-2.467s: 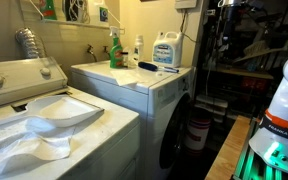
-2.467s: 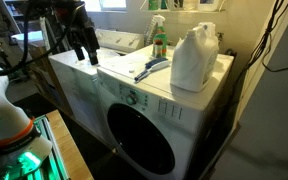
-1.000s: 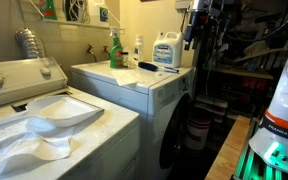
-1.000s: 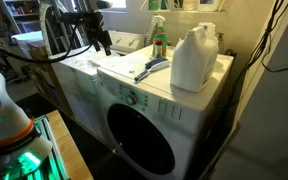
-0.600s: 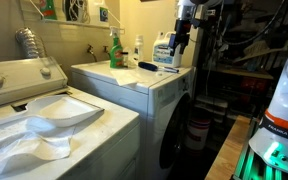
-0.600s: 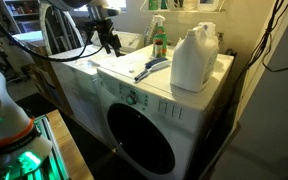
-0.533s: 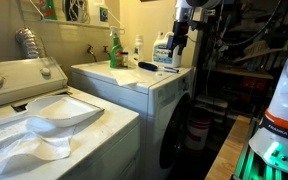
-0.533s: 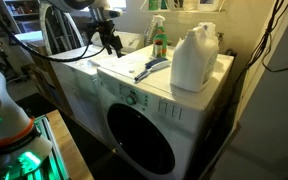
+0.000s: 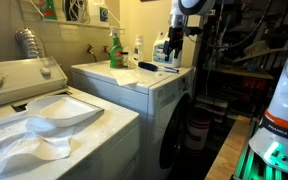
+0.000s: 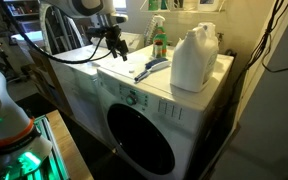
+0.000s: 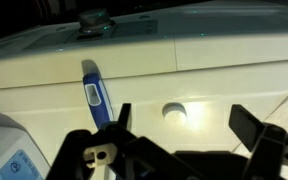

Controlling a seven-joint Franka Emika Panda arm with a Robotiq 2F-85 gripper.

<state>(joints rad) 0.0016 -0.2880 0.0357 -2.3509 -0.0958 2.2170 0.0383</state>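
Observation:
My gripper is open and empty, hovering above the white dryer top. Below and between its fingers lies a small white round cap-like thing. A blue-handled brush lies just beside one finger. In both exterior views the gripper hangs over the dryer's top, near the brush and next to a white detergent jug. The jug's blue label shows at the wrist view's corner.
A green spray bottle stands at the back of the dryer. A top-load washer with white cloth stands beside it. A shelf with bottles hangs above. Cluttered shelving lies behind the arm.
The arm has swung in from beside the dryer and come over its top, lowering toward the brush. The gripper has stayed open. Nothing on the dryer has moved.

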